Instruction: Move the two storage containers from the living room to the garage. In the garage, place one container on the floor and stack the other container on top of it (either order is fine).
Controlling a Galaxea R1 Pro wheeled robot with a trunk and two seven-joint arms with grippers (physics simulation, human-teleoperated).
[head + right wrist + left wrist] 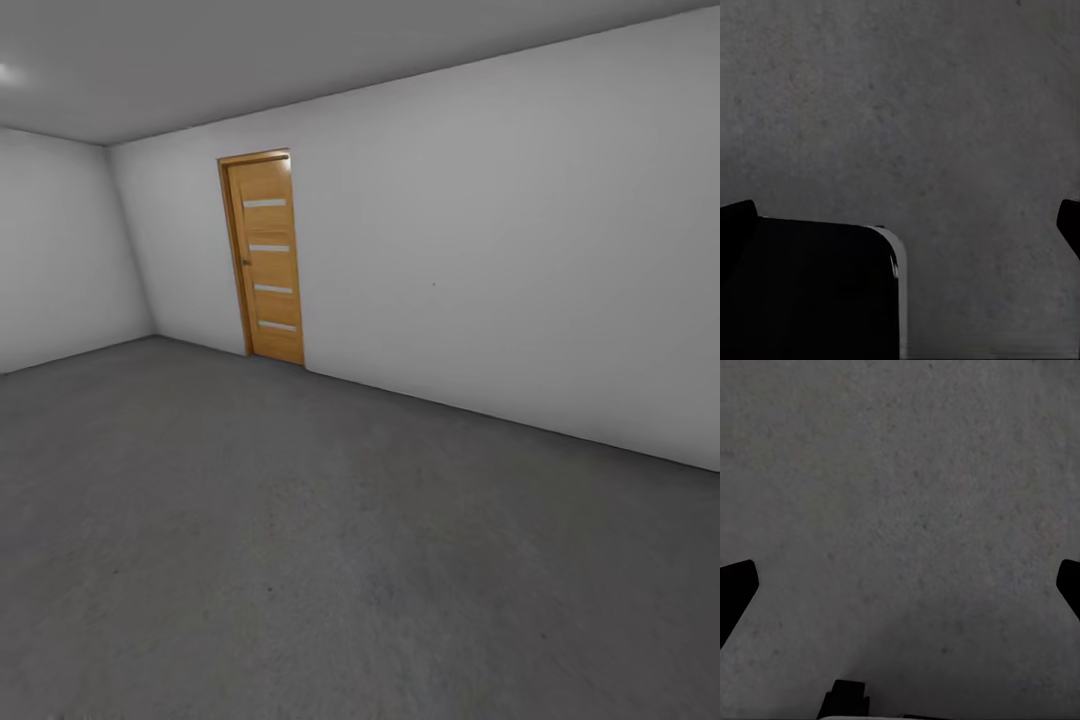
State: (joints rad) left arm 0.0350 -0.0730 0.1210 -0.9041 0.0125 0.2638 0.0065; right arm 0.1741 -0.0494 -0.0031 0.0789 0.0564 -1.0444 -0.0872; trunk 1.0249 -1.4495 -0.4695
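From the head camera I see the garage: a rough dark grey floor point(330, 560) running to white-grey walls point(520, 270); a grey ceiling point(250, 60) above; a wooden door point(266, 258) with four pale slats, shut, set in the far wall near the corner where the side wall meets it; its foot stands on the floor.

On my left wrist camera the left gripper point(904, 585) points at bare floor point(907, 487); its fingers point(735, 592) sit at opposite edges of the picture, spread wide, nothing between them; a small dark part of the rig point(846, 699) pokes in at the edge.

On my right wrist camera the right gripper point(904, 225) is likewise spread wide, one finger point(735, 221) at each side, gripping nothing; it too faces the floor point(915, 105); a dark, round-cornered block with a pale edge point(817, 289) lies between camera and floor, and I cannot tell what it is.

I cannot say from these pictures where the containers are.
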